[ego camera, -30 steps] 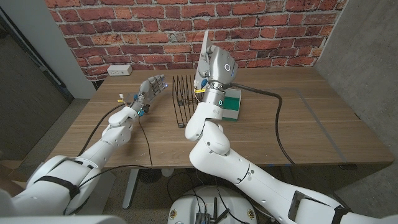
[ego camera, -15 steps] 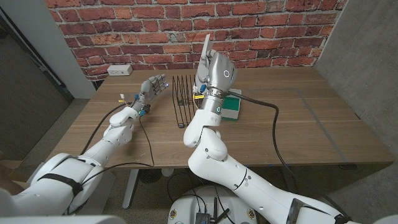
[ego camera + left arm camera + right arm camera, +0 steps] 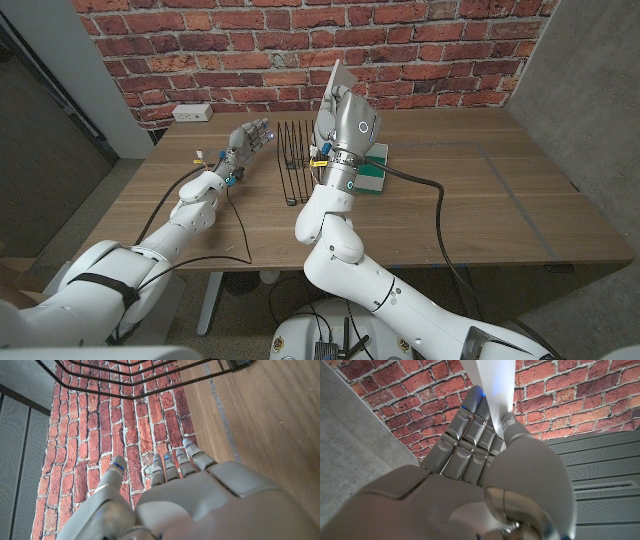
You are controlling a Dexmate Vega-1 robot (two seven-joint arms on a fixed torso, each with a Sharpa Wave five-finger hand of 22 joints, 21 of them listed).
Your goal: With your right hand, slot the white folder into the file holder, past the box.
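Observation:
My right hand (image 3: 342, 118) is raised above the table's middle and grips the white folder (image 3: 334, 82), which stands on edge above the fingers. In the right wrist view the folder (image 3: 496, 385) rises between the fingers (image 3: 470, 430) and the thumb. The black wire file holder (image 3: 293, 160) stands just left of that hand, its slots in view. The green and white box (image 3: 372, 168) lies behind the right forearm, partly hidden. My left hand (image 3: 243, 142) stands on its edge left of the holder, fingers apart, holding nothing. The holder's wires (image 3: 145, 377) show beyond the left hand (image 3: 170, 495).
A white power strip (image 3: 192, 113) sits at the table's back left by the brick wall. A black cable (image 3: 445, 210) runs across the table on the right. Thin wires trail from the left wrist (image 3: 205, 160). The table's right half (image 3: 520, 190) is bare wood.
My right hand has turned and shifted slightly with the folder, which now leans a little more to the right. The left hand has stayed in place.

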